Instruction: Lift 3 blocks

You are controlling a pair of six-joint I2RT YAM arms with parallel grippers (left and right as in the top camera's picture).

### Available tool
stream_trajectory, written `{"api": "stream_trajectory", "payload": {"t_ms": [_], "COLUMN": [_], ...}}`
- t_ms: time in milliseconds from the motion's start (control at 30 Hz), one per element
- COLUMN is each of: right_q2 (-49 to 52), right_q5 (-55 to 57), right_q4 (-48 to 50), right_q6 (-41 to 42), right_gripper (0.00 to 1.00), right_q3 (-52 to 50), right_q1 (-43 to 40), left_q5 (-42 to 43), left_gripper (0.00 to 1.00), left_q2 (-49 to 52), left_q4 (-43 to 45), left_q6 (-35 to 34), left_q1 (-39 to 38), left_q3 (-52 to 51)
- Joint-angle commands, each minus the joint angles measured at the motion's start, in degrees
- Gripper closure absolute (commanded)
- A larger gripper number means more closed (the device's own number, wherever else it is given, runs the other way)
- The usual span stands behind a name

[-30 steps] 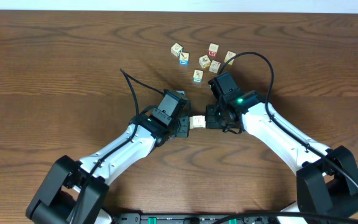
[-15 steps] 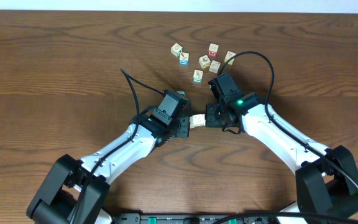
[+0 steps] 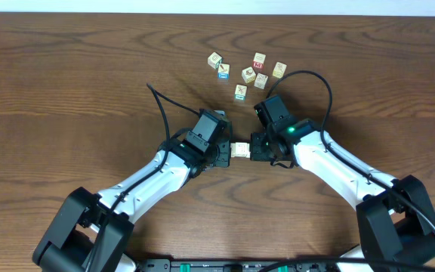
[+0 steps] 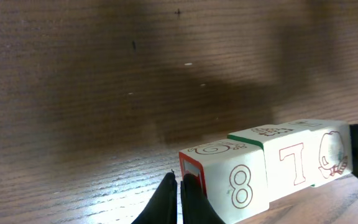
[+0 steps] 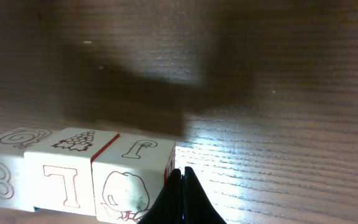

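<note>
Status: presses the three blocks [image 3: 240, 149] end to end between fully closed left gripper [image 4: 180, 190] at their 9 o'clock and fully closed right gripper [image 5: 180, 180] at 3 o'clock, seemingly just off the tabletop [image 3: 66, 75], lift not under way.

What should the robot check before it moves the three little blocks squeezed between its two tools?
1. Left tool shut, tip on the number-eight end of the row: ok.
2. Right tool shut, tip on the apple end: ok.
3. Three blocks in one straight row, sides touching: ok.
4. Row clear of the table: cannot tell.
5. Loose cubes lying apart from both arms: ok.
</note>
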Motion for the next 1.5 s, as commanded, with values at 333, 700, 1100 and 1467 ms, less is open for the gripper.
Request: {"api": "stream_trajectory", "payload": {"t_ms": [333, 700, 1100, 1467], "right_q2": [-0.2, 4.0, 4.7, 4.6], "right_q5": [-15.0, -13.7, -5.6, -3.5], "right_q4": [3.1, 3.9, 2.6, 3.0], "right_q6": [1.3, 1.2, 0.6, -6.2], "right_gripper": [0.99, 0.99, 0.99, 0.99], "right_q3": [0.5, 0.1, 0.1, 0.3], "right_q1": [3.0, 4.0, 3.9, -2.1], "left_q5": [11.9, 11.4, 5.6, 1.0], "left_gripper": [0.93, 0.93, 0.93, 0.92], "left_q2": [5.5, 5.9, 5.9, 5.3], "left_q4": [6.3, 6.2, 2.9, 2.1], "left_q6": [-1.3, -1.4, -0.1, 1.9], "left_q1": [-6.4, -6.4, -6.4, -1.1], "left_q3": [1.8, 1.8, 1.8, 1.9]}}
